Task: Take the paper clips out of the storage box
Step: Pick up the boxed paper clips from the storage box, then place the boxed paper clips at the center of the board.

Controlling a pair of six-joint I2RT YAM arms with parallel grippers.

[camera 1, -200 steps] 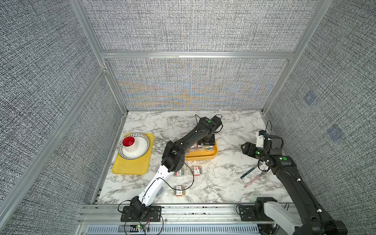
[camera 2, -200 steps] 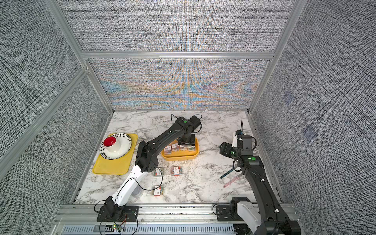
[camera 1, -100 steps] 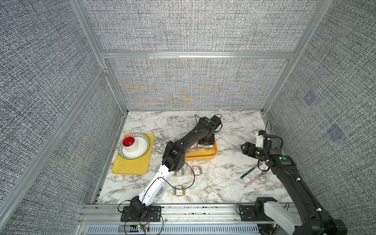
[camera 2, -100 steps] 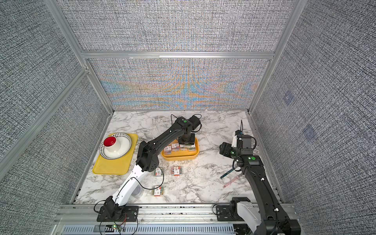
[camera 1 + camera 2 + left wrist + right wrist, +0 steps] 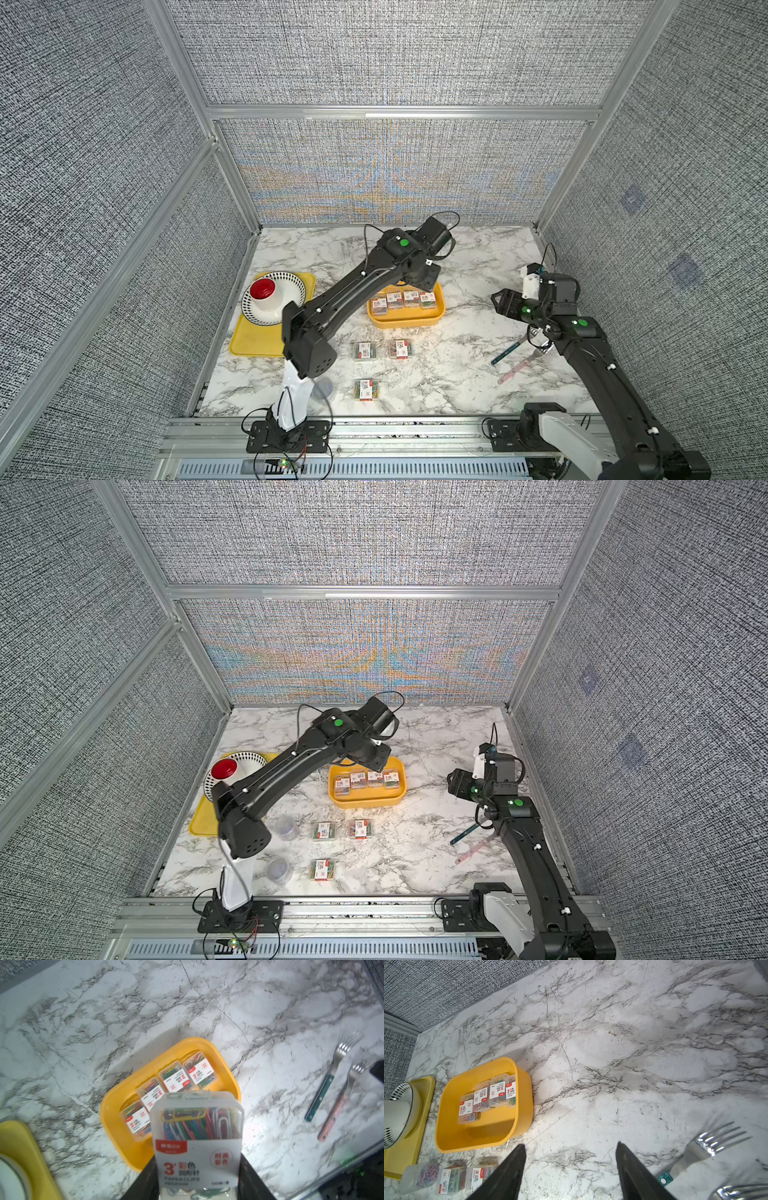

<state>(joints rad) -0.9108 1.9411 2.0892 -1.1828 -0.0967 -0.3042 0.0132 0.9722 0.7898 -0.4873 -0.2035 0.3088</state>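
Note:
The storage box (image 5: 405, 323) (image 5: 365, 803) is a deep yellow bin at mid-table. Several clear paper clips cases (image 5: 403, 300) (image 5: 488, 1097) lie in a row inside it. My left gripper (image 5: 197, 1169) is shut on one more case (image 5: 197, 1136), holding it above the box (image 5: 116, 1126). In both top views the left wrist (image 5: 419, 274) hides that grip. Three cases (image 5: 365, 350) (image 5: 400, 348) (image 5: 366, 389) and two round tubs (image 5: 286, 827) (image 5: 278, 868) lie on the marble in front of the box. My right gripper (image 5: 571, 1145) (image 5: 500, 303) hangs open and empty over bare marble, right of the box.
A flat yellow tray (image 5: 257, 343) at the left carries a patterned bowl (image 5: 291, 286) with a red cup (image 5: 262, 289). Two forks (image 5: 509, 353) (image 5: 521, 368) lie beside the right arm. Fabric walls close in the back and both sides.
The left wrist has risen well up out of the storage box. The right arm stays in place.

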